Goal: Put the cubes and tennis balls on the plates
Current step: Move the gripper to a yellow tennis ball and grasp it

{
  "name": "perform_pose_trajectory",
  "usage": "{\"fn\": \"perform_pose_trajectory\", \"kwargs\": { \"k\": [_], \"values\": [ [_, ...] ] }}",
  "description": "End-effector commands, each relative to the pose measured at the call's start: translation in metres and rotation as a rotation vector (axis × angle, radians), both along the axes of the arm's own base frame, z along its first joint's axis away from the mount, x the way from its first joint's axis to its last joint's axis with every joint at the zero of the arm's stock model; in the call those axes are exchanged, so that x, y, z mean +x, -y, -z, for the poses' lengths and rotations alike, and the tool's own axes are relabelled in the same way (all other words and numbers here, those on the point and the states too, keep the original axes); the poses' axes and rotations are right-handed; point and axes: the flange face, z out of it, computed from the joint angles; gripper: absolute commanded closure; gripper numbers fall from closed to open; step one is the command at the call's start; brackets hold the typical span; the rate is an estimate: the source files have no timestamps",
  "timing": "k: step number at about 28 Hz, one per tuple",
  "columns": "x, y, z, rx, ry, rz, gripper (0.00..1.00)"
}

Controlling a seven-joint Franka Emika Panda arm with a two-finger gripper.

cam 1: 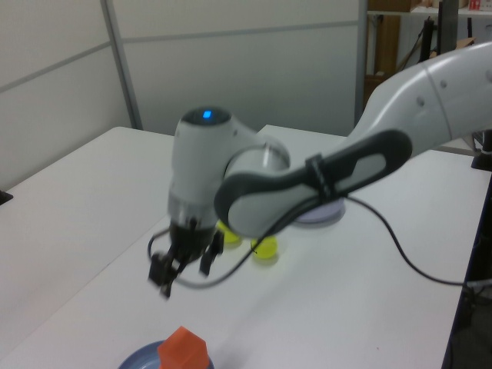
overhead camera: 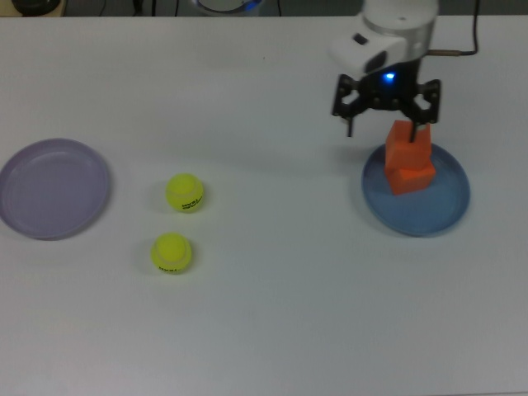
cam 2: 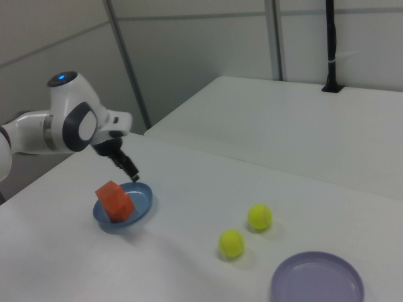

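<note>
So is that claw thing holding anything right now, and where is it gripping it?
Nothing is held. The gripper is open and empty, lifted clear of the two stacked orange cubes sitting on the blue plate.

Blue plate (cam 1: 142, 360) cut by the left view's bottom edge; lower cube (overhead camera: 410, 178) partly under the upper.
</note>
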Motion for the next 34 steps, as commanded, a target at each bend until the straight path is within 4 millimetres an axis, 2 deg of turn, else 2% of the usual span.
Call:
{"fn": "perform_pose_trajectory", "kwargs": {
  "k": [1, 3, 4, 9, 12, 14, 19, 27, 34],
  "values": [
    [0.025, 0.067, -0.007, -0.005, -0.034, 0.046, 0.00],
    [0.036, 0.092, -0.005, -0.010, -0.053, 0.058, 0.00],
    [0.044, 0.116, 0.000, -0.019, -0.076, 0.070, 0.00],
    [0.062, 0.180, 0.021, -0.042, -0.110, 0.106, 0.00],
    [0.071, 0.206, 0.031, -0.036, -0.123, 0.121, 0.00],
    [0.079, 0.222, 0.050, -0.039, -0.149, 0.126, 0.00],
    [0.090, 0.243, 0.084, -0.061, -0.183, 0.140, 0.00],
    [0.096, 0.269, 0.107, -0.082, -0.205, 0.153, 0.00],
    [0.101, 0.275, 0.123, -0.081, -0.211, 0.144, 0.00]
  ]
}}
